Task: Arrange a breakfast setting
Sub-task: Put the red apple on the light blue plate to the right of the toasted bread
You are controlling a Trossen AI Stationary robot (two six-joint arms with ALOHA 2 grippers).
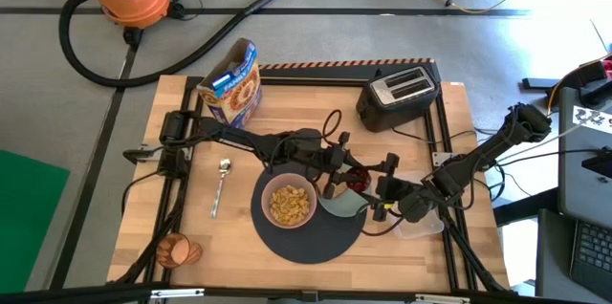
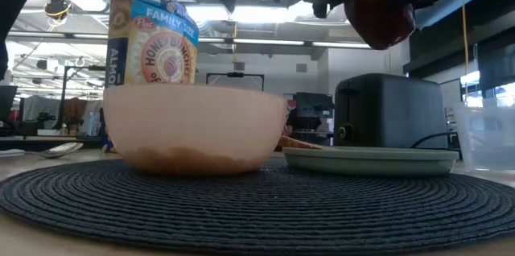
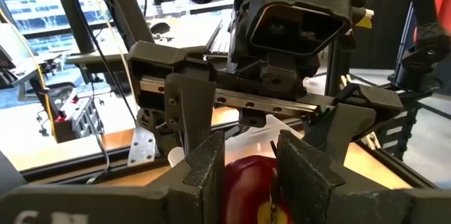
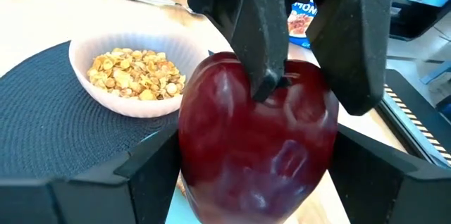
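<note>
A red apple [image 4: 257, 146] hangs above the pale green plate [image 2: 370, 159], which lies on the round dark-grey mat [image 1: 308, 237] beside the pink bowl [image 1: 290, 201] of cereal. My left gripper [image 1: 342, 178] is closing on the apple. My right gripper [image 1: 381, 189] is open, one finger on each side of the apple; whether they touch it I cannot tell. A toast slice [image 2: 299, 142] lies on the plate. The metal spoon [image 1: 220, 185] lies on the table left of the mat. The orange cup [image 1: 178, 249] is at the near left corner. My left gripper is closing on the apple's upper part [image 4: 282, 86] with its two fingers [image 4: 264, 41], one by the stem dimple and one on the apple's shoulder. The fingers come from the side, nearly level. The apple hangs below them, clear of the plate [image 2: 382, 6].
A cereal box [image 1: 234, 82] stands at the far left and the black toaster [image 1: 400, 94] at the far right. A clear plastic container [image 1: 421, 228] sits right of the mat. Dark cables cross the table's middle.
</note>
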